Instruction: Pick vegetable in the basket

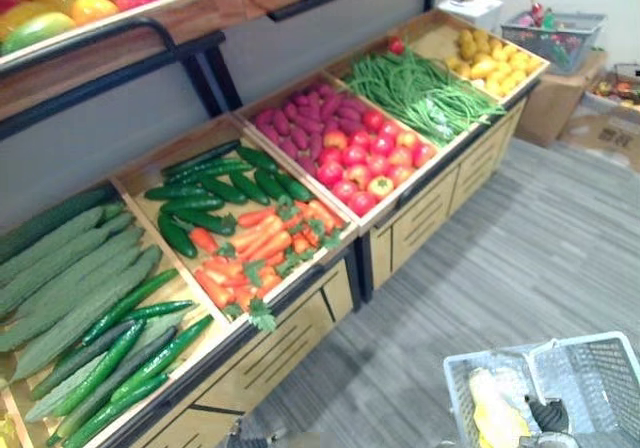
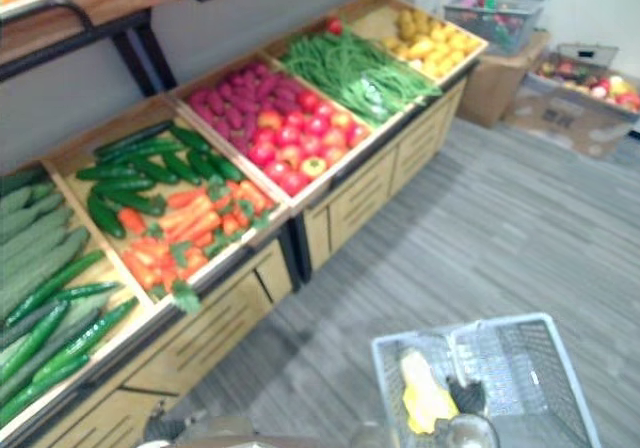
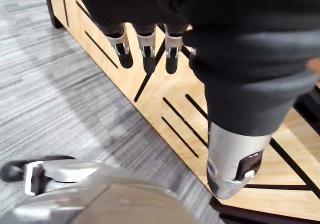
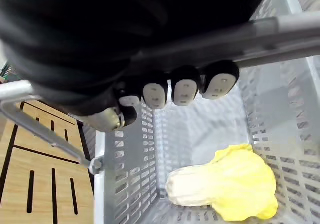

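Left eye view sets the wooden bench [image 1: 300, 340] of produce bins across the robot's left and front, with the grey mesh basket [image 1: 590, 340] low at the right. A pale yellow leafy cabbage [image 4: 225, 184] already lies on the basket floor. At the basket, the right robot hand [image 4: 172, 91] is curled round the handle [image 4: 285, 31]. The left robot hand [image 3: 146, 44] hangs empty, fingers straight, just beside the bench front. That puts the free left nearer the slim cucumbers [image 1: 105, 368], which lie above it, long axes running roughly along the front edge.
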Available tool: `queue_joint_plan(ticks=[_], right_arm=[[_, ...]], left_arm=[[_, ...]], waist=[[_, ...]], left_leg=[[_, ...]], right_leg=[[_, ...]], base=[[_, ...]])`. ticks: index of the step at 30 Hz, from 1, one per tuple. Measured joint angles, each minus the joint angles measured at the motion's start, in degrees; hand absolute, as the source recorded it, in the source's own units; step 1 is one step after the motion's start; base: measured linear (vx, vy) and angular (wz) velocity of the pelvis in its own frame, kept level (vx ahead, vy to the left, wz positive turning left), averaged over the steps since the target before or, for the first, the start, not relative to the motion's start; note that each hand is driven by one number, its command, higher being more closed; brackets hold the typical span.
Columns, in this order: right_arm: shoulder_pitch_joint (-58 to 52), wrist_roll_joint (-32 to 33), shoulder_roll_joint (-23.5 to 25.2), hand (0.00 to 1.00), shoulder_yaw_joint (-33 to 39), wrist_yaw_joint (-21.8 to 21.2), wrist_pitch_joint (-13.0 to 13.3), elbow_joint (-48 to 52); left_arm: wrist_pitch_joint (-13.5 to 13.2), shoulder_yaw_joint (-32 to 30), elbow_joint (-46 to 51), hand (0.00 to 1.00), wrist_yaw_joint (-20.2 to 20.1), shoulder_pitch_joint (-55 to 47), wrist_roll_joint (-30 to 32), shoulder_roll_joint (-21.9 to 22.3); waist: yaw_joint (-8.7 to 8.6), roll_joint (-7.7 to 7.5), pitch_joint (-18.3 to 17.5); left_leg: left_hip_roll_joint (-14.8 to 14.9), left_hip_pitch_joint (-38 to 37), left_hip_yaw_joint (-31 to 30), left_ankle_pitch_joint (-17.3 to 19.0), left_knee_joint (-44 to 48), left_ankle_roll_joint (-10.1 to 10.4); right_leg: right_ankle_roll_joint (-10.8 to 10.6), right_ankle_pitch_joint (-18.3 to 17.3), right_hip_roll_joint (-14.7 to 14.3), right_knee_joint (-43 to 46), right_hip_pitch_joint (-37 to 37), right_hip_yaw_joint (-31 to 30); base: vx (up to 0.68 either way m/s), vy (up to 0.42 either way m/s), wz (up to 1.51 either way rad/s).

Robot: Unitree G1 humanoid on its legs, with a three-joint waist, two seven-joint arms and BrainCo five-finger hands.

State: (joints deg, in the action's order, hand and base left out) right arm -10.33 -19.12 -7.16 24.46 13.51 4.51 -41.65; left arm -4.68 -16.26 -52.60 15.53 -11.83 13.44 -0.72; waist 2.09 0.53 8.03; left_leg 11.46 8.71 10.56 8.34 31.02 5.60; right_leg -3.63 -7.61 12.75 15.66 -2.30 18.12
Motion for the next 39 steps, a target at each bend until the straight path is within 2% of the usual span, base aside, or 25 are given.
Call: queue_joint_plan(ticks=[1, 2, 3, 6, 7, 10, 15, 16, 18, 20, 21, 22, 23, 24, 25, 26, 29, 31, 32, 34, 36, 37, 38, 39], right_arm=[[0.0, 0.0, -0.1, 1.00, 0.4, 0.0, 0.0, 0.0], [-0.1, 0.2, -0.3, 1.00, 1.7, 0.0, 0.1, -0.2], [0.1, 0.9, 0.2, 1.00, 2.3, 0.0, 0.1, -1.3], [1.0, 1.6, 0.5, 1.00, 4.8, 0.0, 0.2, -2.7], [1.8, 1.6, 0.5, 1.00, 5.6, 0.0, 0.3, -3.9], [1.8, 1.5, 0.7, 1.00, 6.6, 0.0, 0.0, -4.9], [3.4, 1.2, 0.9, 1.00, 6.5, 0.1, 0.2, -5.1], [3.7, 1.1, 0.8, 1.00, 6.5, 0.2, 0.2, -5.3], [4.2, 1.1, 0.9, 1.00, 6.5, 0.2, 0.3, -6.0], [5.2, 1.1, 0.7, 1.00, 6.5, 0.4, 0.3, -6.7], [4.9, 1.1, 0.7, 1.00, 6.4, 0.4, 0.3, -7.0], [4.7, 1.1, 0.7, 1.00, 6.2, 0.4, 0.3, -7.5], [4.3, 1.1, 0.8, 1.00, 5.9, 0.4, 0.2, -8.7], [4.5, 1.0, 0.5, 1.00, 5.7, 0.5, -0.2, -9.2], [4.7, 1.0, 0.3, 1.00, 5.2, 0.6, -0.3, -9.6], [4.7, 1.0, 0.5, 1.00, 3.5, 0.5, -0.4, -10.2], [4.3, 1.1, 2.1, 1.00, 3.0, 0.2, -0.6, -11.3], [3.7, 1.6, 2.2, 1.00, 3.3, 0.3, -0.6, -11.6], [3.4, 1.6, 2.2, 1.00, 3.4, 0.4, -0.5, -11.6], [2.9, 1.7, 2.3, 1.00, 3.6, 0.5, -0.5, -12.1], [2.2, 1.8, 3.0, 1.00, 4.2, 0.5, -0.5, -12.5], [1.5, 2.0, 3.7, 1.00, 4.3, 0.4, -0.5, -12.8], [1.2, 2.2, 4.2, 1.00, 4.2, 0.4, -0.5, -13.1], [1.1, 2.2, 5.0, 1.00, 4.3, 0.3, -0.5, -13.8]], left_arm=[[0.0, 0.0, 0.0, 0.00, 0.0, 0.0, -0.1, 0.0], [0.2, -0.5, -0.1, 0.00, 0.1, 0.0, -0.9, 0.2], [0.3, -1.1, -0.3, 0.00, 0.0, 0.2, -1.1, 0.0], [0.3, -1.5, 0.0, 0.00, 0.0, 1.8, -1.1, -1.3], [0.4, -1.5, -0.1, 0.00, 0.0, 2.2, -1.1, -1.7], [1.1, -1.4, -0.3, 0.00, 0.1, 1.9, -0.9, -1.5], [1.5, 0.4, -2.2, 0.00, 0.0, 1.6, -0.6, -1.6], [1.5, 0.9, -2.2, 0.00, 0.0, 1.4, 0.2, -1.6], [1.5, 1.4, -2.2, 0.00, -0.1, 1.5, 0.7, -2.0], [1.5, 1.8, -2.3, 0.00, -0.2, 1.5, 0.9, -2.5], [1.5, 2.7, -2.3, 0.00, -0.2, 1.3, 1.0, -3.2], [1.6, 2.9, -2.3, 0.00, -0.2, 1.0, 1.2, -3.6], [1.5, 3.0, -2.3, 0.00, -0.2, 0.4, 1.3, -4.5], [1.7, 3.0, -2.6, 0.00, -0.2, -0.1, 1.2, -4.5], [1.8, 3.0, -2.8, 0.00, -0.1, 0.0, 1.0, -4.4], [1.7, 3.0, -2.2, 0.00, -0.1, 0.7, 0.7, -4.7], [1.5, 2.6, -1.5, 0.00, -0.1, 1.4, 0.3, -6.3], [1.5, 0.9, -1.6, 0.00, -0.1, 1.9, 0.2, -6.2], [1.5, 0.6, -1.6, 0.00, -0.1, 2.3, 0.2, -6.2], [1.4, 0.0, -2.1, 0.00, 0.0, 3.8, 0.2, -5.8], [1.4, -0.2, -2.1, 0.00, 0.0, 4.2, 0.2, -6.0], [1.4, -0.7, -2.2, 0.00, 0.1, 4.3, 0.2, -6.1], [1.4, -1.1, -2.2, 0.00, 0.1, 4.2, 0.2, -6.2], [1.4, -2.2, -2.5, 0.00, 0.3, 4.0, 0.2, -6.5]], waist=[[-0.19, 0.12, 0.1], [-0.31, 0.74, 0.1], [-0.30, -0.70, -0.2], [-0.39, -2.38, 0.2], [-0.56, -2.95, 0.8], [-0.52, -2.36, 1.3], [-0.55, -1.48, 1.7], [-0.63, -1.15, 1.8], [-0.62, -1.48, 2.0], [-0.91, -2.02, 2.9], [-1.04, -2.85, 3.0], [-1.03, -3.66, 2.9], [-1.21, -5.12, 2.8], [-1.39, -4.99, 3.4], [-2.11, -4.60, 3.4], [-2.75, -2.51, 3.6], [-2.69, -3.24, 4.3], [-2.40, -4.50, 4.3], [-2.17, -4.51, 4.3], [-2.12, -4.53, 4.3], [-2.24, -4.95, 4.0], [-2.22, -5.88, 3.4], [-2.15, -6.74, 2.8], [-2.12, -8.55, 1.7]], left_leg=[[0.0, 0.4, 1.3, -1.7, -3.3, -0.9], [-0.3, 1.4, 3.8, -8.9, -9.5, -2.4], [-1.1, 0.8, 4.7, -8.8, -11.2, -2.9], [-4.9, 0.4, 7.1, -11.1, -19.8, -3.8], [-6.4, 0.7, 9.3, -13.4, -22.2, -4.4], [-8.0, -1.1, 11.2, -15.8, -27.1, -5.0], [-7.8, -4.1, 10.8, -18.5, -34.9, -4.4], [-7.8, -4.9, 10.8, -18.4, -36.5, -4.3], [-8.2, -4.8, 10.9, -17.2, -36.7, -4.3], [-10.0, -5.1, 11.6, -15.1, -36.9, -5.4], [-11.1, -5.8, 13.3, -13.8, -36.6, -6.1], [-11.9, -6.3, 14.8, -12.6, -36.4, -6.4], [-12.3, -6.3, 17.5, -9.4, -32.7, -6.8], [-12.4, -6.9, 17.2, -8.8, -32.6, -7.4], [-12.1, -7.1, 16.6, -8.7, -32.8, -7.4], [-9.9, -7.1, 14.7, -8.7, -32.9, -7.4], [-8.2, -7.2, 13.0, -8.4, -33.0, -7.1], [-7.7, -8.0, 12.0, -7.6, -32.6, -5.5], [-7.6, -8.1, 11.7, -7.4, -32.4, -5.2], [-6.9, -7.8, 9.3, -6.6, -31.1, -4.0], [-6.0, -7.8, 7.2, -5.9, -29.8, -2.4], [-5.9, -7.8, 5.8, -6.1, -29.6, -1.3], [-6.1, -7.8, 5.4, -6.5, -29.6, -0.8], [-6.7, -7.7, 4.2, -7.0, -30.1, 0.3]], right_leg=[[-0.1, 0.0, 0.0, -0.1, -0.6, 1.0], [-0.7, -0.5, -0.7, -0.1, -1.8, 2.8], [-1.5, -1.0, -0.1, -0.6, -2.3, 3.6], [-2.1, -1.4, 1.9, -3.4, -2.3, 7.7], [-2.3, -1.2, 2.5, -4.7, -3.0, 9.6], [-3.5, -0.5, 2.3, -7.3, -5.9, 12.3], [-3.6, -0.4, 0.4, -8.0, -5.7, 12.7], [-3.8, -0.5, 0.1, -8.2, -5.7, 12.6], [-5.3, -1.8, 0.6, -8.0, -5.2, 12.6], [-5.4, -5.3, 2.7, -5.2, -4.1, 12.6], [-5.6, -6.4, 4.8, -3.3, -3.8, 12.7], [-5.8, -6.7, 6.0, -2.7, -3.9, 12.7], [-6.6, -6.8, 8.2, -0.3, -4.1, 12.4], [-5.3, -6.0, 9.6, 6.8, -1.7, 9.6], [-2.7, -4.0, 9.5, 11.1, 0.9, 6.6], [-0.6, -0.1, 7.2, 17.7, 5.5, 0.4], [-2.5, -1.8, 4.7, 17.4, 9.1, -4.8], [-3.0, -1.6, 4.2, 10.3, 10.2, -7.9], [-3.5, -1.2, 4.2, 8.4, 10.6, -8.9], [-5.9, 0.3, 4.0, 2.6, 11.7, -13.6], [-6.8, 0.8, 3.5, 1.4, 12.0, -15.7], [-7.7, 2.0, 3.6, -0.1, 11.9, -14.9], [-7.5, 3.7, 3.6, -1.3, 11.7, -14.4], [-7.8, 5.9, 3.8, -3.5, 11.3, -12.7]], base=[[0.12, 0.023, 0.51], [0.13, 0.047, 0.63], [0.16, 0.071, 0.91], [0.09, 0.101, 0.92], [0.00, 0.069, 0.77], [-0.02, 0.061, 0.68], [-0.08, -0.018, 0.03], [-0.11, 0.002, -0.10], [-0.10, 0.040, -0.08], [-0.11, 0.123, 0.01], [0.00, 0.190, 0.15], [0.11, 0.207, 0.15], [0.19, 0.160, 0.05], [0.16, 0.085, 0.08], [0.11, 0.139, 0.32], [0.08, 0.123, 0.42], [0.14, 0.080, 0.32], [0.16, -0.010, 0.16], [0.20, -0.087, 0.27], [0.20, -0.162, 0.45], [0.16, -0.257, 0.65], [0.16, -0.328, 0.67], [0.17, -0.390, 0.65], [0.15, -0.343, 0.41]])
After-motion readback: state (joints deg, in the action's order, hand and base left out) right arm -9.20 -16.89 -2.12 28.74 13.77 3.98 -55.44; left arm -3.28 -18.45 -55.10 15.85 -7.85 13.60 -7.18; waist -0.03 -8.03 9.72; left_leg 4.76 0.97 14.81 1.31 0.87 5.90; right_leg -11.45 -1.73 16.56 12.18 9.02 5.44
